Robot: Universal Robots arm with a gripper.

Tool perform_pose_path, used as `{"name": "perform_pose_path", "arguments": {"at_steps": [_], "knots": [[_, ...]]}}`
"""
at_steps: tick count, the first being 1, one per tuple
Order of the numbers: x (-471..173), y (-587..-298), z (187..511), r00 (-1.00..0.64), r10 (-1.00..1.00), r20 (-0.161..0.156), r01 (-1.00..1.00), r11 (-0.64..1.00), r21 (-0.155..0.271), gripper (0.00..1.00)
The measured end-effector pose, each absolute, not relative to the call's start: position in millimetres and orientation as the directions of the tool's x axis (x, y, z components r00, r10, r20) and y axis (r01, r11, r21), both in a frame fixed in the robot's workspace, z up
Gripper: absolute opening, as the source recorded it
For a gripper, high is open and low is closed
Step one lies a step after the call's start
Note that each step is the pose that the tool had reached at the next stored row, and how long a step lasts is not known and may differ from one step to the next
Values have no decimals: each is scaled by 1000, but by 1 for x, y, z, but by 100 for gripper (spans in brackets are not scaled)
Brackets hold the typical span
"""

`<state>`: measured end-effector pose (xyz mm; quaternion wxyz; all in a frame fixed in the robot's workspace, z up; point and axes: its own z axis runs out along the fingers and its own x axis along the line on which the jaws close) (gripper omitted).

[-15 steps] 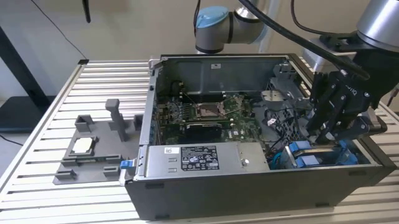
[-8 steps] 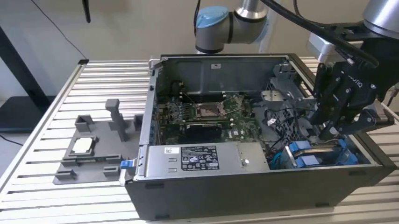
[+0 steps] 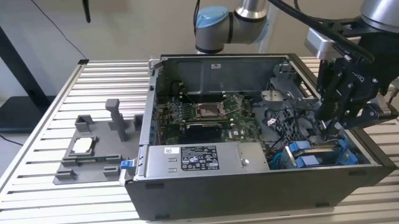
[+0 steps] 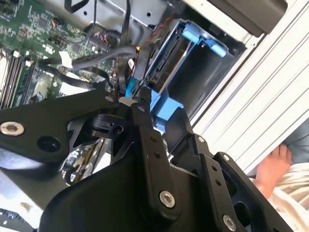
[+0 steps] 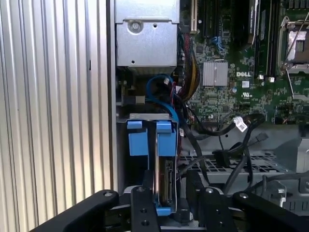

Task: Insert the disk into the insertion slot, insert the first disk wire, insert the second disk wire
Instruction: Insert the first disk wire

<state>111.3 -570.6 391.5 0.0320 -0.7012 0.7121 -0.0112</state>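
The disk (image 5: 165,181) stands on edge right at the tool (image 5: 168,195) (its blue carrier shows at both ends). Just beyond the tool, a second blue tab (image 5: 137,138) sits beside the carrier. Farther beyond is a grey metal box (image 5: 145,43). Black cables (image 5: 227,145) and a green motherboard (image 5: 231,82) lie to one side of the tool, and the ribbed surface (image 5: 53,106) lies to the other.

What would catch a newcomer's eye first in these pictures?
The open computer case on the slatted table, with its green motherboard exposed. At the exterior view's right, the black gripper reaches down into the case, where the disk, clipped in bright blue plastic, stands on edge.
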Motion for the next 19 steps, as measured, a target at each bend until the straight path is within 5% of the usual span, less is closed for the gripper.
{"name": "perform_pose_path", "arguments": {"at_steps": [19], "knots": [[109, -551, 393, 40, -999, -19, -984, -36, -172, 41]]}}
